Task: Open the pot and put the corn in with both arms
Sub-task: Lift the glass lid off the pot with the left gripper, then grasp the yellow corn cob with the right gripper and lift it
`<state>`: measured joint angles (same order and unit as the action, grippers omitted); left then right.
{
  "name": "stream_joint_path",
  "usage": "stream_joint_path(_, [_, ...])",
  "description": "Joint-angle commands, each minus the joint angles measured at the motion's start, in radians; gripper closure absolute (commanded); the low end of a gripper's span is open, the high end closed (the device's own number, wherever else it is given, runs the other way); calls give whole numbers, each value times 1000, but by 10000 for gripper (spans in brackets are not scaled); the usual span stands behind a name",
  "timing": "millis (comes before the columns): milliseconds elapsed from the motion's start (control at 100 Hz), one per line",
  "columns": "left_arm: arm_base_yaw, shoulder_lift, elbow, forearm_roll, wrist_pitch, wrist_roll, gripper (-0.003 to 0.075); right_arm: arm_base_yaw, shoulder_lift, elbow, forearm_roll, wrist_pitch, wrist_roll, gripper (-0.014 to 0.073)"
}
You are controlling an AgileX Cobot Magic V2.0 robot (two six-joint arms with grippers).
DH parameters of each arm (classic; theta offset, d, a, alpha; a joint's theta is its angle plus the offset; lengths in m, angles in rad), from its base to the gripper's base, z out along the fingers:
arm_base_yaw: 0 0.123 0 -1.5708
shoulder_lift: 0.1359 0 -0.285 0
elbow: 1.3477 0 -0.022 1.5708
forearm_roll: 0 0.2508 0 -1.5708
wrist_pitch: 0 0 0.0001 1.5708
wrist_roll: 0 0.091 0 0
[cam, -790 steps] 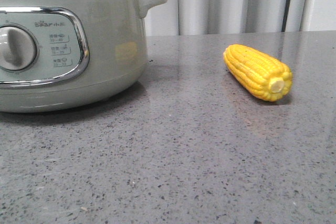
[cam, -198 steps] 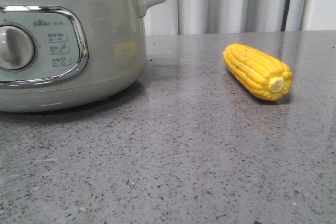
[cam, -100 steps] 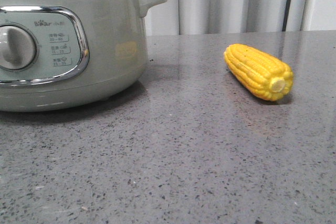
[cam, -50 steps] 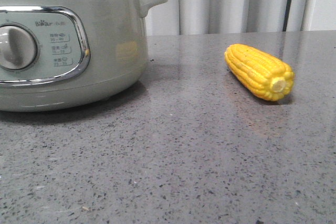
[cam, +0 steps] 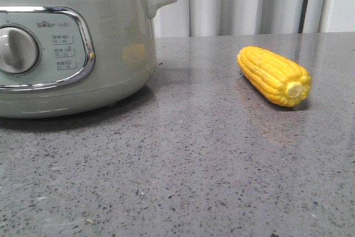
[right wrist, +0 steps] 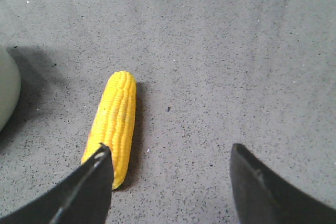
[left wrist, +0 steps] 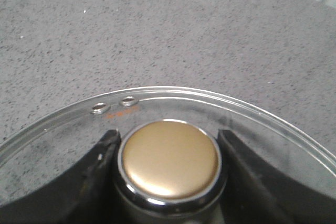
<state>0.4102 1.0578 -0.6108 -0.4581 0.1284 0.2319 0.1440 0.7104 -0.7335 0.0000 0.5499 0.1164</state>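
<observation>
The left hand [left wrist: 168, 145] pinches the gold knob [left wrist: 169, 159] of the glass lid [left wrist: 220, 106], holding it over bare worktop [cam: 194, 165], presumably to keep the pot [cam: 72, 48] uncovered; the pot sits lidless on the worktop's left, its rim open; the corn [cam: 273, 76] lies on its side well to the pot's right; the right hand [right wrist: 168, 182] hovers above it with fingers spread, one tip over the cob's near end, apparently lining up a grasp.
</observation>
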Motion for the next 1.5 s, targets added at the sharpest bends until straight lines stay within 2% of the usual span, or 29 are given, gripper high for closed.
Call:
stream_joint_path(0, [-21,-30,-16,13,-160,3,627,3,2,-37,-16,-75,-15,176])
stream_joint_path(170, [-84,-30,8,100,-183,3,520,3,4,-37,-18,-81,-15,176])
stream_joint_path(300, [-114,-30,23,131,-185,3,511,3,4,-37,-18,-81,-15,176])
stream_joint_path(680, [-114,-30,75,131,-167,3,501,3,4,-37,-20,-111,-15,176])
stream_joint_path(870, [-114,-30,75,127,-155,3,381,3,4,-37,-20,-114,-15,176])
stream_joint_path(1490, [-176,-30,75,131,-156,3,354,3,4,-37,-18,-133,-15,176])
